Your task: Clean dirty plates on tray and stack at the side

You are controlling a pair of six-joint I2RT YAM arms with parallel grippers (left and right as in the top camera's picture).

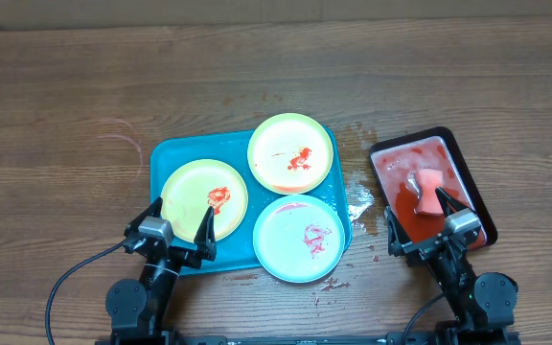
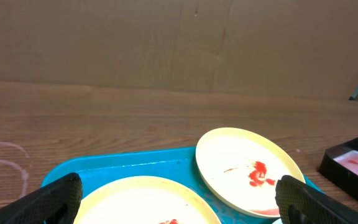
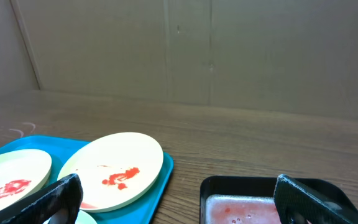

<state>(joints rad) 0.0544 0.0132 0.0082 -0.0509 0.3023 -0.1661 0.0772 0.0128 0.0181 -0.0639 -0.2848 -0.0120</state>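
Observation:
Three plates lie on the turquoise tray (image 1: 166, 155), each smeared with red sauce. One yellow-green plate (image 1: 204, 196) is at the front left, another yellow-green plate (image 1: 290, 153) at the back right, and the pale blue-white plate (image 1: 298, 238) at the front right, overhanging the tray rim. My left gripper (image 1: 181, 222) is open and empty, its fingers over the near edge of the front left plate (image 2: 142, 202). My right gripper (image 1: 426, 218) is open and empty over the near end of the black tray. The back plate also shows in both wrist views (image 2: 248, 169) (image 3: 114, 169).
A black tray (image 1: 467, 171) of red liquid stands at the right, with a pink sponge (image 1: 430, 189) in it. Drops and red flecks lie on the wood between the two trays (image 1: 357, 196). A cardboard wall stands behind the table (image 2: 179, 43).

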